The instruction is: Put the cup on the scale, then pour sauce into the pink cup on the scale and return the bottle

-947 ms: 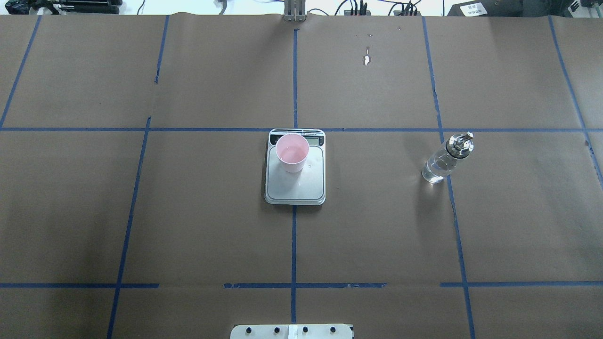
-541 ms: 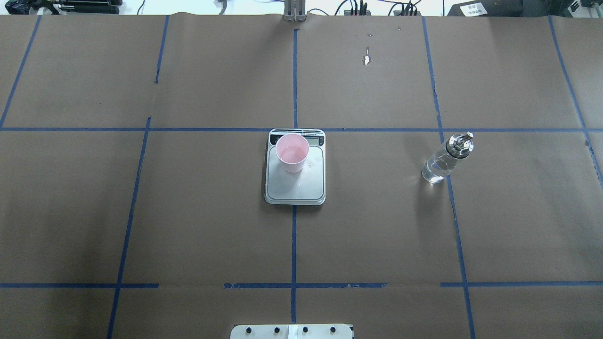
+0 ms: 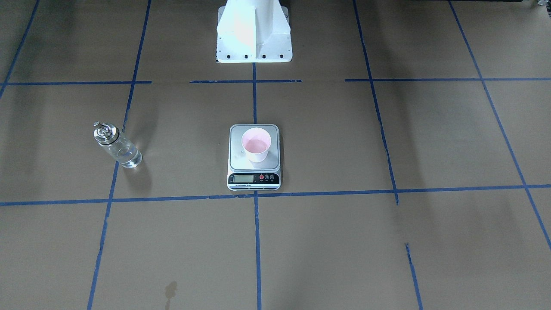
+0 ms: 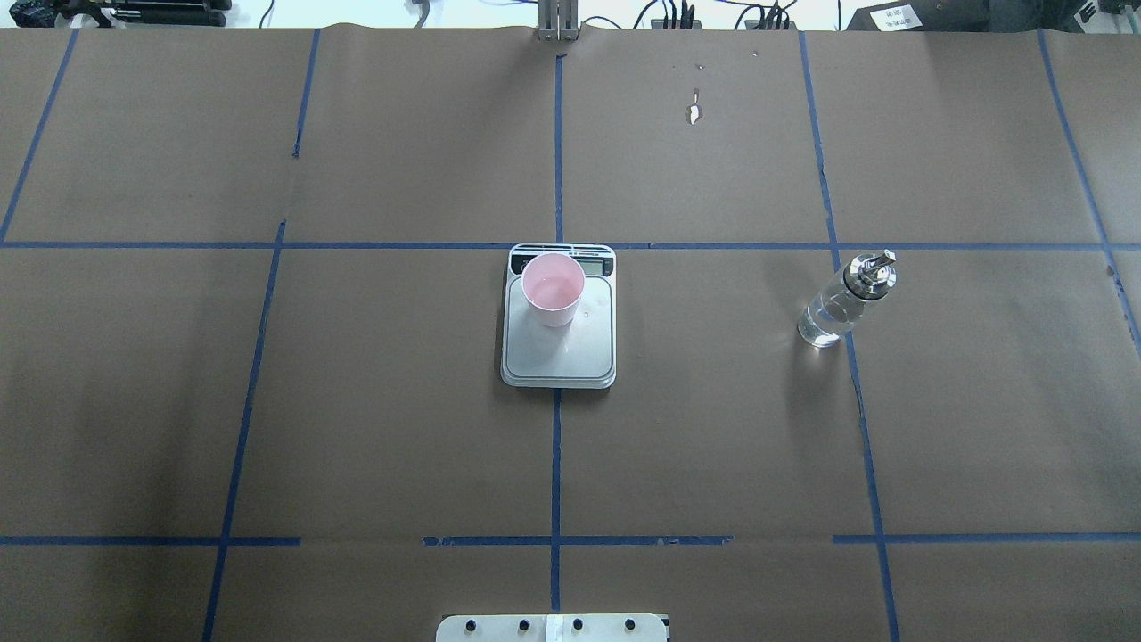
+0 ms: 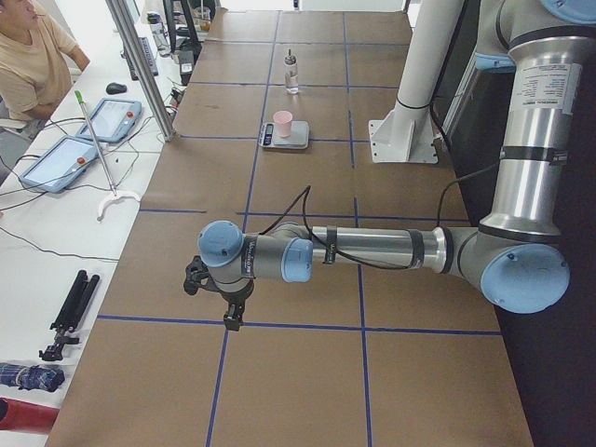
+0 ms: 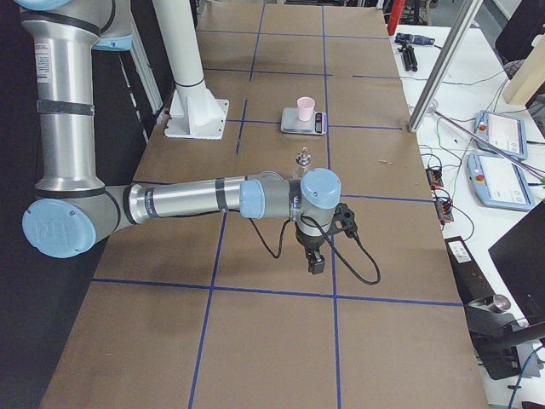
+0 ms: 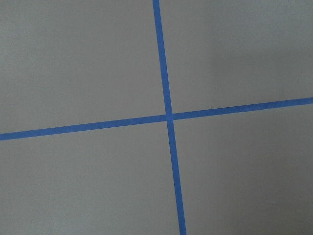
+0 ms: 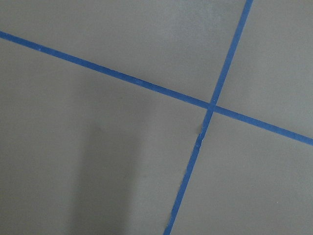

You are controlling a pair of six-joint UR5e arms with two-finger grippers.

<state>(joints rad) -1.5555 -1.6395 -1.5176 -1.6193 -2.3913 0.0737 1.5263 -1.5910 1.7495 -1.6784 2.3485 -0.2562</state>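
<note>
The pale pink cup (image 4: 553,287) stands upright on the silver scale (image 4: 559,357) at the table's middle; it also shows in the front view (image 3: 256,144), on the scale's platform (image 3: 236,160). The clear glass bottle (image 4: 842,299) with a silver spout stands upright on the table, right of the scale, with clear sauce inside; in the front view the bottle (image 3: 116,145) is on the left. Both arms are far from these. My left gripper (image 5: 226,312) shows only in the left side view, my right gripper (image 6: 316,264) only in the right side view. I cannot tell whether either is open or shut.
Brown paper with blue tape grid lines (image 4: 556,464) covers the table. The robot's white base (image 3: 254,30) stands at the near edge. An operator (image 5: 33,56), tablets and cables are beyond the table's far edge.
</note>
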